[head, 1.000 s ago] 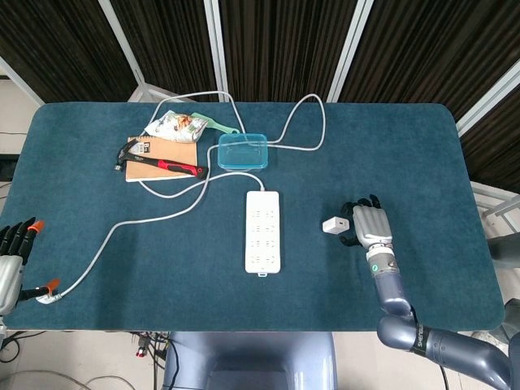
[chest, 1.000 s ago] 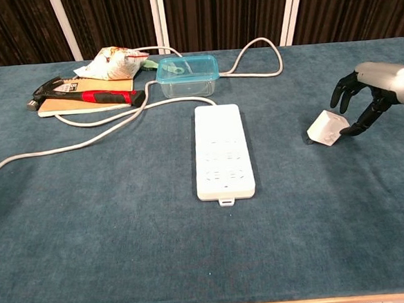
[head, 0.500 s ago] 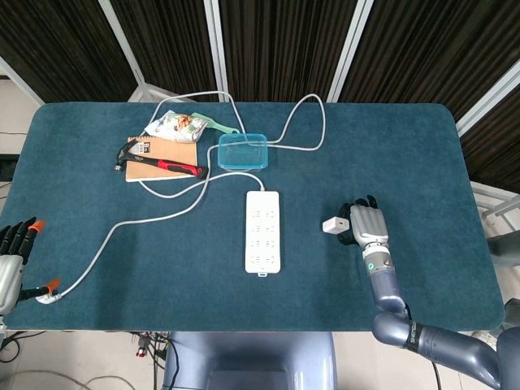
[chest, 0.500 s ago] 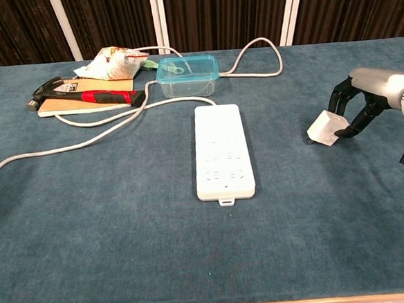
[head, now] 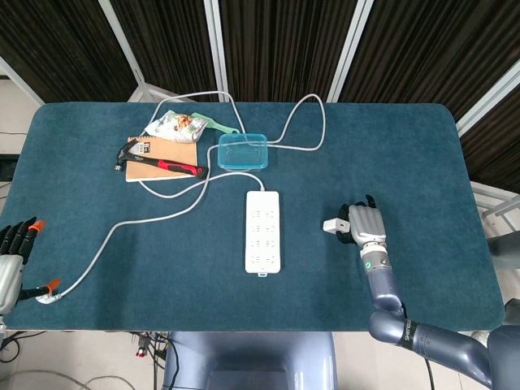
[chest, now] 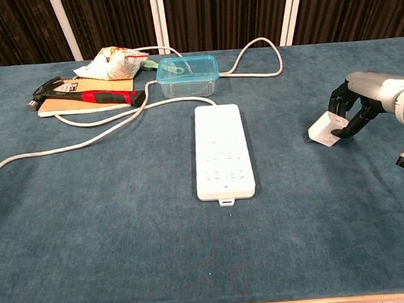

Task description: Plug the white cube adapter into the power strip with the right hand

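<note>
Adapter (chest: 324, 130): white cube on the blue table (head: 422, 146), well to the right of the strip (chest: 222, 150); in the chest view it sat tilted, one edge raised off the cloth; prongs not visible, so its plug face could not be told
Right hand (chest: 352, 105): at the adapter, on its right side; dark fingers (chest: 338, 99) curled down around the cube, touching its top and near face; looked like a closing grasp, cube apparently pinched; whether it was fully clear of the cloth could not be told
Left hand (head: 11, 252): at the far left table edge, seen only in the head view; fingers apart, holding nothing; just beside the free end of the cable (head: 122, 227); far from the adapter
Strip: white, flat on the table; long axis running away from the robot; sockets facing up; its cable led back past the box (head: 243, 150)
Key relation: adapter lay on the strip side of the right hand, between fingers and strip; the carry would run leftward across bare cloth; right hand by far the nearer
Step (judgement): grasp being secured; lift and carry not yet begun
Next (judgement): prongs must turn downward before lowering over a socket
Risk (judgement): tilted cube could slip or twist in the fingers
Other: hammer (head: 162, 165) on a book (head: 154, 154), snack bag (head: 175, 123), all at the back left
</note>
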